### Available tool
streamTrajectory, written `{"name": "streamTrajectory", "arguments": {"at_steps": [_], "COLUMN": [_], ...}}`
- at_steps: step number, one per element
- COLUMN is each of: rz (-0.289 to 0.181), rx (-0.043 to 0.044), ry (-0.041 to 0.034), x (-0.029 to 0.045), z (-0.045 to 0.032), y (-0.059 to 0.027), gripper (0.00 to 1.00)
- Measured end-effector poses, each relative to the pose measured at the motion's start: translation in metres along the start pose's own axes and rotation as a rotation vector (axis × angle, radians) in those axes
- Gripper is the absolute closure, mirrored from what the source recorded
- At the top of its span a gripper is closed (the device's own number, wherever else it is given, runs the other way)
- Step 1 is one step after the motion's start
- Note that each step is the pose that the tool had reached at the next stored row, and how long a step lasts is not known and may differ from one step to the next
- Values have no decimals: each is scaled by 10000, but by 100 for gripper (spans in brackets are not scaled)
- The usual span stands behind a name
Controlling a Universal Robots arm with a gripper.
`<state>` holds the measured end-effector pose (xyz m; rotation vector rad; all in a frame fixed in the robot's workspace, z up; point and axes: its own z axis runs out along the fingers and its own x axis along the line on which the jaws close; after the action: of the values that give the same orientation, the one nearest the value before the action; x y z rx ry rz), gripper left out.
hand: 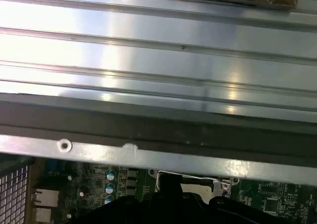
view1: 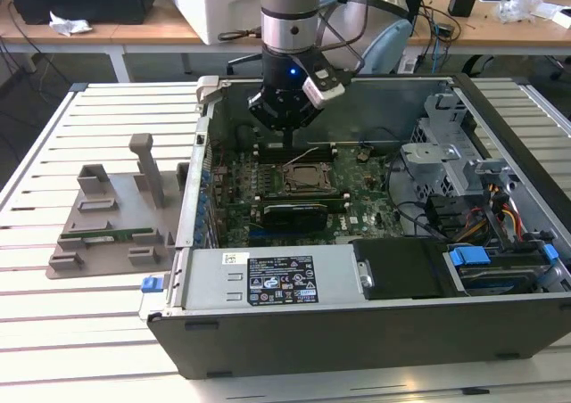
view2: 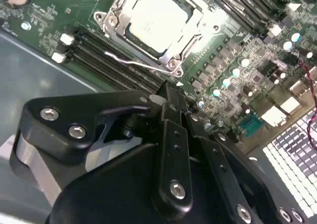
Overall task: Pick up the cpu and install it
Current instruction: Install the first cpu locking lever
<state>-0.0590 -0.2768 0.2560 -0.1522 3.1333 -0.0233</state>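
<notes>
The cpu [view2: 157, 17], a flat square with a shiny silver top, lies in the motherboard socket [view1: 310, 178] inside a metal frame, with a thin wire lever along one side. In the exterior view my gripper [view1: 294, 141] hangs just above the board, at the socket's far edge. The second wrist view shows its black fingers [view2: 173, 115] closed together with nothing between them, their tips [view2: 171, 91] a short way off the cpu, over the memory slots. The socket's metal frame [hand: 190, 182] peeks past the dark gripper body in the first wrist view.
The open computer case [view1: 268, 332] lies on a slatted white table [view1: 98, 332]. A grey plastic fixture [view1: 116, 220] stands at the exterior view's left. Inside the case are memory slots, the power supply [view1: 277, 278], cables and drive cages [view1: 482, 198].
</notes>
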Motion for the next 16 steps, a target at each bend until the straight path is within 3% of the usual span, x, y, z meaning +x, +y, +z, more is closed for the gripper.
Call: {"name": "streamTrajectory", "arguments": {"at_steps": [1, 2, 8, 12, 16], "rz": [0, 2, -8, -14, -14], "rx": [-11, -11, -14, -15, -19], "ry": [5, 7, 18, 50, 79], "x": [-5, -10, -49, -119, -188], "z": [97, 132, 237, 322, 357], "y": [-23, -20, 4, 54, 64], "gripper": [89, 89, 89, 89, 89]}}
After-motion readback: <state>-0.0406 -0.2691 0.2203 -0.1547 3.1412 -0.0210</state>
